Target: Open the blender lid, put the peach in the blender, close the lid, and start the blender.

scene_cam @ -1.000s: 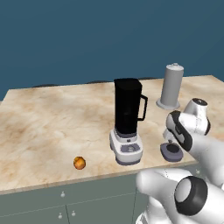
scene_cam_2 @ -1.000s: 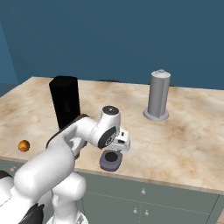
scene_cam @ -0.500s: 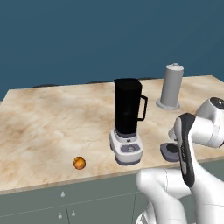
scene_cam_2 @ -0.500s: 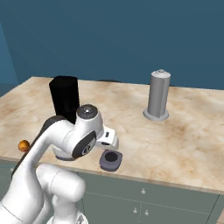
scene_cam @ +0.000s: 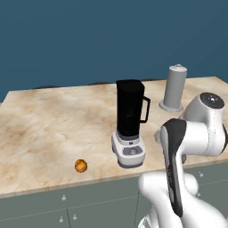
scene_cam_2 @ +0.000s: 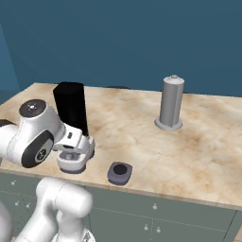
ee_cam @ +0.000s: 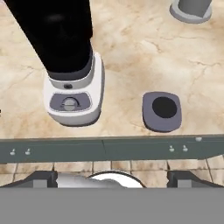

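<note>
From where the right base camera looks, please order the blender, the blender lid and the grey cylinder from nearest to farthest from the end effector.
1. The blender, at the left: the end effector hangs just in front of its base.
2. The blender lid, flat on the counter to the right of the base, near the front edge.
3. The grey cylinder, far back on the right.

I get even, fairly bright rendered light on the marble counter (scene_cam: 44,129), with no glare. Shadows are soft and faint: a slight dark patch beneath the blender (scene_cam: 129,122) base and the peach (scene_cam: 80,166). The far wall (scene_cam_2: 142,42) reads flat dark blue. Everything is sharp edge to edge, no blur or bending, though resolution is low and slightly jagged.
</note>
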Available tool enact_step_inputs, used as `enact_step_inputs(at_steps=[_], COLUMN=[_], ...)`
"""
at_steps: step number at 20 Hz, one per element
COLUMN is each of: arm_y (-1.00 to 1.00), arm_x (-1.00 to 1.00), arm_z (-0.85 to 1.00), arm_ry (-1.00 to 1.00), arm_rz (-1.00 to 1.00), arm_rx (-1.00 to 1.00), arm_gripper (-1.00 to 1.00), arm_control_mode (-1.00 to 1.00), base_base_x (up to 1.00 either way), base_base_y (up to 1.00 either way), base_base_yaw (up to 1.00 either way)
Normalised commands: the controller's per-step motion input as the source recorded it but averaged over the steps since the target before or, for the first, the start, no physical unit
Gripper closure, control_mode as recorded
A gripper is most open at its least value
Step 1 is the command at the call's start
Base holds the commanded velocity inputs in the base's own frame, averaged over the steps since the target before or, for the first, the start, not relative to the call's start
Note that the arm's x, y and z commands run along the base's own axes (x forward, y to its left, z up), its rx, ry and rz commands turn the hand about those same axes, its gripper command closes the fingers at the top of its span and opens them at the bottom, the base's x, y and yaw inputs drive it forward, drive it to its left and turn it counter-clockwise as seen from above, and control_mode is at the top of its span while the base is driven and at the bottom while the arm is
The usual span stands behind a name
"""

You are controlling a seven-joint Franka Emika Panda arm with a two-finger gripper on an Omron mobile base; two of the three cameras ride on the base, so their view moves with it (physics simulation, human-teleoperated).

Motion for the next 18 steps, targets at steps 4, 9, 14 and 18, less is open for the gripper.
enact_step_inputs(at_steps=[4,9,14,18], arm_y=[1.00,1.00,0.98,0.90], arm_x=[-0.25,-0.25,-0.14,0.00], arm_z=[0.46,0.23,-0.02,-0.32], arm_ry=[0.00,0.00,0.04,0.16], arm_rz=[0.00,0.00,0.03,0.10], arm_rx=[-0.09,-0.07,-0.01,0.00], arm_gripper=[-1.00,-1.00,-1.00,-1.00], arm_control_mode=[-1.00,-1.00,-1.00,-1.00], base_base_x=[0.00,0.00,0.00,0.00], base_base_y=[0.00,0.00,0.00,0.00], base_base_yaw=[0.00,0.00,0.00,0.00])
